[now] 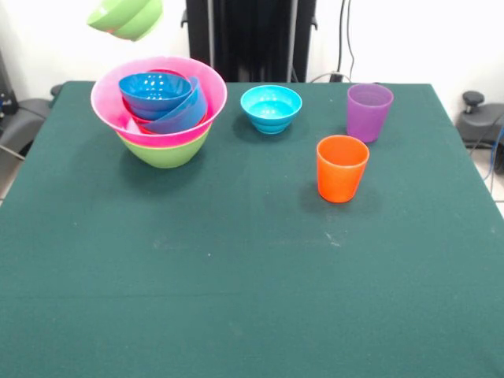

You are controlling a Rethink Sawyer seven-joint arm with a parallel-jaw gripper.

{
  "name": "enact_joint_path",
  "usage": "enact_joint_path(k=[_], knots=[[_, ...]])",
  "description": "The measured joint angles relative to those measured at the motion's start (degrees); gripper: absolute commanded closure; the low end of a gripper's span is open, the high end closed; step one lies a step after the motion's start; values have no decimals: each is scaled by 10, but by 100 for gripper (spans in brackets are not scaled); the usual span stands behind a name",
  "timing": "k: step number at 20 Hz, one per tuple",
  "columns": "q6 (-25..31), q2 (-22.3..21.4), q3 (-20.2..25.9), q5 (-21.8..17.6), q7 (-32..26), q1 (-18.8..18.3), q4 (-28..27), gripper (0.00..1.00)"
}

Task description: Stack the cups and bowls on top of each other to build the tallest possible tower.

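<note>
The tower (160,110) stands at the table's far left: a lime green bowl (167,153) at the base and a huge pink bowl (106,101) nested in it. Inside the pink one lie a sliver of a red bowl (135,120) and two blue bowls (154,91), the upper one tilted. A second lime green bowl (126,17) hangs tilted in the air above the tower, cut by the top edge; what holds it is out of view. A cyan bowl (271,108) sits alone at the centre back. The purple cup (368,111) and orange cup (342,168) stand upright at the right. No gripper shows.
The dark green table (236,276) spreads wide toward the front. Black gear (24,114) lies off the table's left edge and more (479,118) off its right edge.
</note>
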Motion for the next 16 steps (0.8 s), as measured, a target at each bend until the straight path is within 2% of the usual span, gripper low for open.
enact_joint_path(k=[6, 15, 16], knots=[[-46, 1, -5, 0, 0, 1, 24, 100], [-146, 36, -37, 0, 0, 18, 62, 100], [-172, 43, -49, 0, 0, 27, 80, 0]])
